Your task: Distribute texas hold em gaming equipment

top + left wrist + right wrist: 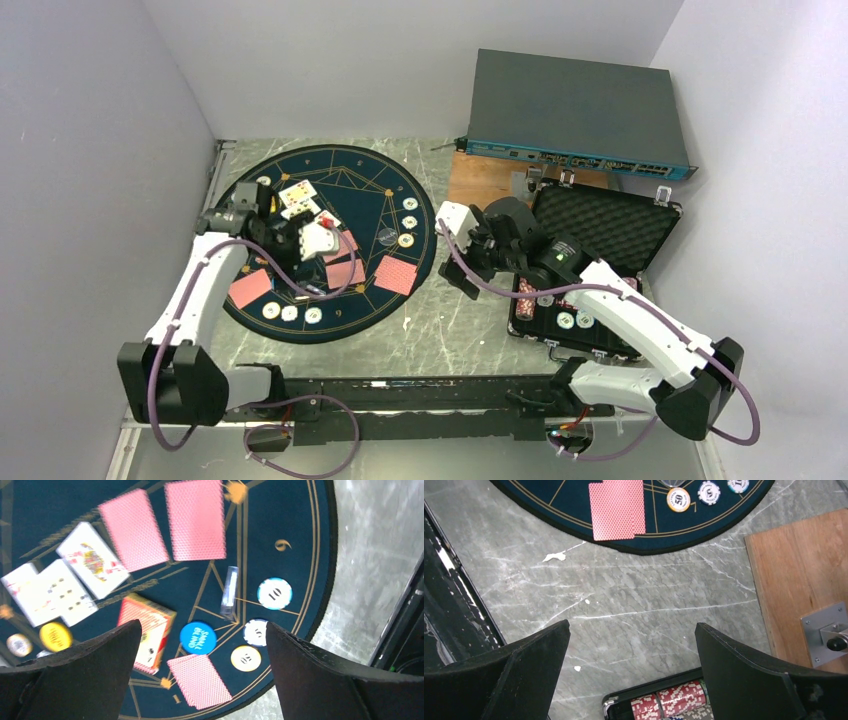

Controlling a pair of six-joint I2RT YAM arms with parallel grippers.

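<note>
A blue disc point(198, 638) shows from the left wrist

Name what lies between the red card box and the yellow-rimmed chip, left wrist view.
A blue disc, flat on the mat, seen in the left wrist view.

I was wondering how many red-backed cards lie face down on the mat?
5 red-backed cards: one at the mat's near-left edge, two side by side near its middle, two overlapping at its near-right edge. The left arm may hide others.

Mat point(285, 510) matt cloth; table point(649, 610) smooth veined stone; board point(799, 580) wood; chips point(274, 593) glossy plastic.
</note>
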